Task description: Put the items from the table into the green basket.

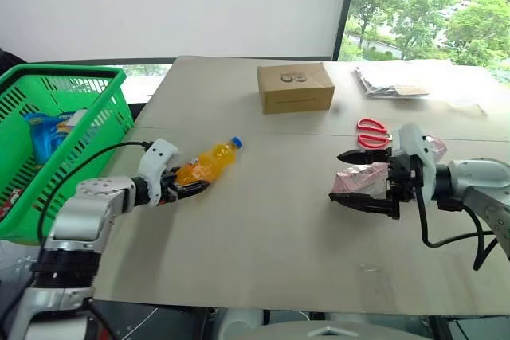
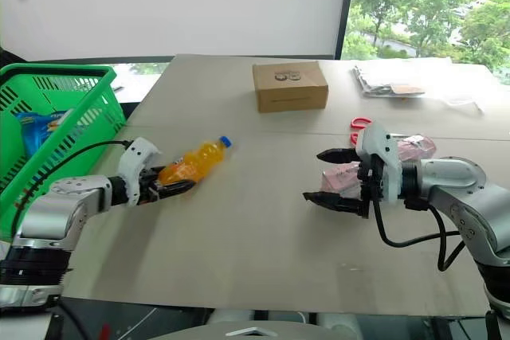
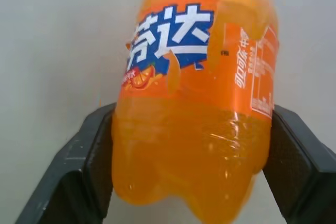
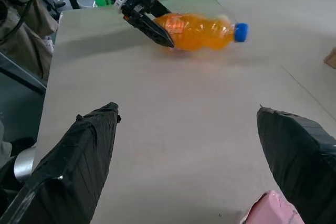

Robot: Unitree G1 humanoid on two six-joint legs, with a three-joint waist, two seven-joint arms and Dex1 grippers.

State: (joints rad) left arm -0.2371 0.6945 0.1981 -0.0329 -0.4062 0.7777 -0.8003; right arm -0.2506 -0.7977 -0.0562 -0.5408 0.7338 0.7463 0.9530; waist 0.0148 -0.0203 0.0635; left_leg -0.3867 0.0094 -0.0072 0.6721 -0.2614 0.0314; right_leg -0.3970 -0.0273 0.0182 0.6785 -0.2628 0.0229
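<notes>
Soda bottle (image 1: pixel 209 162) is being lifted off our bench (image 1: pixel 263 236), and our left tool (image 1: pixel 187 189) is holding it by the base. Our right tool (image 1: pixel 362 179) is hanging wide open, gripping nothing, just before the pink carton (image 2: pixel 398 153). Green basket (image 1: pixel 111 117) is sitting at the bench's left edge.

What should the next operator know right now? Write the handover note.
Left gripper: fingers either side of the bottle's base, which is just off the table; bottle gripped.
Right gripper: open, empty, above the pink carton.
Basket: at table's left edge, already holds some items.
Done: nothing of these two.
Left: bottle, then carton, into basket.
</notes>
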